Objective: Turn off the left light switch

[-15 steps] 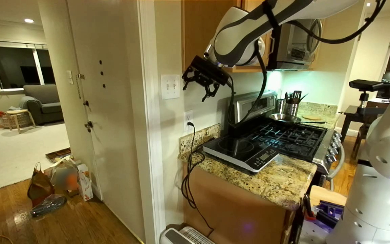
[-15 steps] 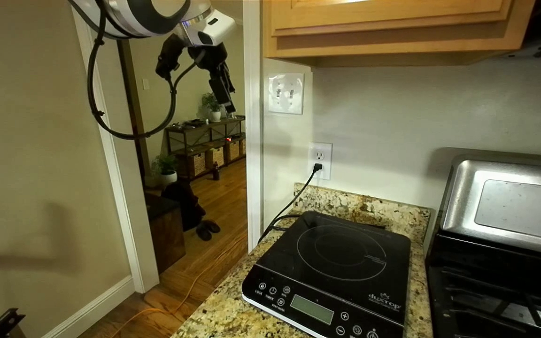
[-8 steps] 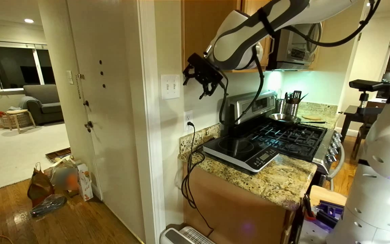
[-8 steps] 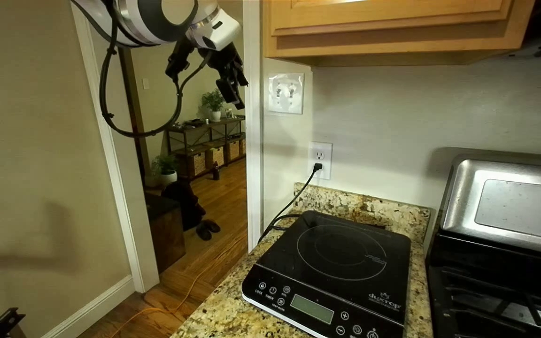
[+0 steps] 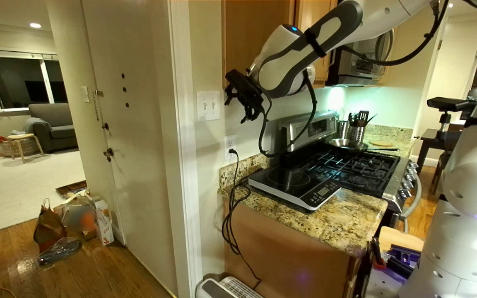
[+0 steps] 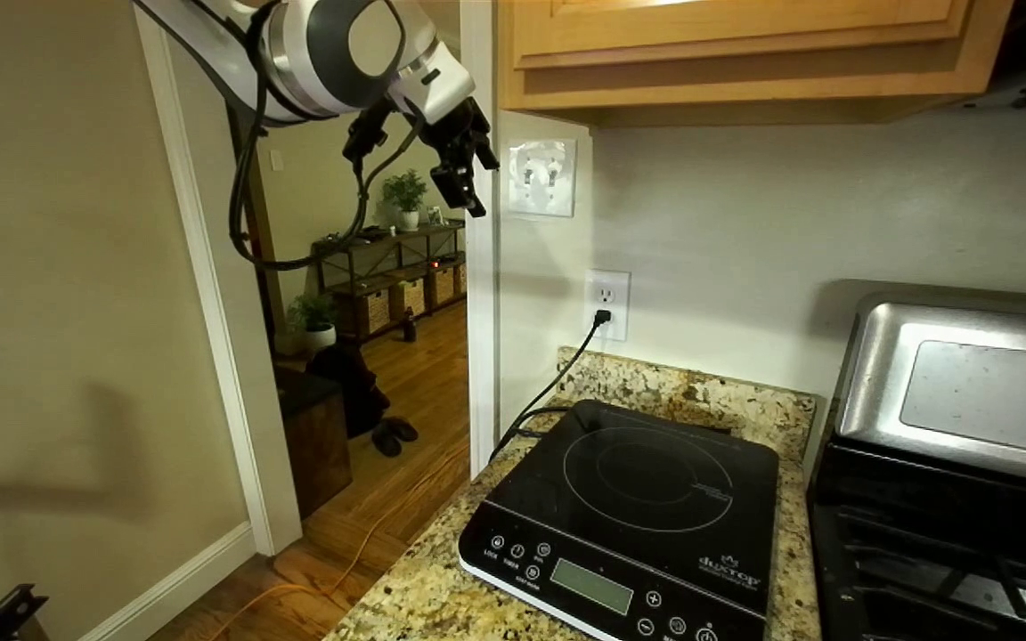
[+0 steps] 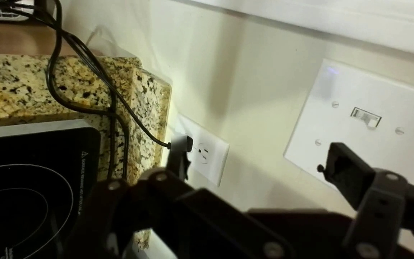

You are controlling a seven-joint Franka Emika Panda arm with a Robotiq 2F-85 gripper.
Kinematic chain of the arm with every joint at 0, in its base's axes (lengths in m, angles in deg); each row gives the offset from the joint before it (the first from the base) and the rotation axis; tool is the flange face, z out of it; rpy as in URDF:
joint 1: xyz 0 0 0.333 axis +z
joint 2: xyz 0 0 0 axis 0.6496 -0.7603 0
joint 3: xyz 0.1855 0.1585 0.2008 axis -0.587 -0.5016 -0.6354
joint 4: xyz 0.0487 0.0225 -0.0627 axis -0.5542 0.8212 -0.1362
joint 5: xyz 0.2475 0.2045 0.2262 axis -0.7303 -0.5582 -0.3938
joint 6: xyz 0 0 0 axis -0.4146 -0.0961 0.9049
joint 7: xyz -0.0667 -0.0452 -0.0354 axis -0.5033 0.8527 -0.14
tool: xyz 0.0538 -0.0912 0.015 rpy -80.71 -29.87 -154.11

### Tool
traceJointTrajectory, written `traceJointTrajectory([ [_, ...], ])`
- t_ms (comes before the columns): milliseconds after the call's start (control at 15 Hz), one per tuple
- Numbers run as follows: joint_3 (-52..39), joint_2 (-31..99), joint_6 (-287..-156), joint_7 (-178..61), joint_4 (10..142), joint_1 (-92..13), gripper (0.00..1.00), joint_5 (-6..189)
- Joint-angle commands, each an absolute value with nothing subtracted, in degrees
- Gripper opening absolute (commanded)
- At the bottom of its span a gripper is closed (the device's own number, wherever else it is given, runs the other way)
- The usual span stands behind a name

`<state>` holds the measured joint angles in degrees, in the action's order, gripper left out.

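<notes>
Gripper (image 7: 258, 162) is spread wide, nothing held; through sideways misalignment, the right switch (image 5: 213, 105) could be flipped instead of the left light switch (image 7: 366, 118).

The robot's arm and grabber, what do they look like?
The arm is white with dark grey curvy bands, rounded joints and a tiny blue light. A black cable loops below it. The gripper is black, with two jointed fingers and small round screw heads.

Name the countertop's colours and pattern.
The countertop is speckled, golden tan with dark and pale flecks; it shows best in an exterior view.
</notes>
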<state>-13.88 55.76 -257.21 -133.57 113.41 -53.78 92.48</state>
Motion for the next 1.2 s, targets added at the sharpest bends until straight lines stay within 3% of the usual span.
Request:
traceJointTrajectory([
  [0,-13.88,55.51,-257.22,-133.57,112.97,-53.78,1.0,92.48],
  [600,-13.02,51.02,-257.77,-135.21,108.0,-55.04,1.0,93.24],
  [1133,-12.98,40.25,-255.74,-134.87,94.91,-53.38,1.0,92.47],
])
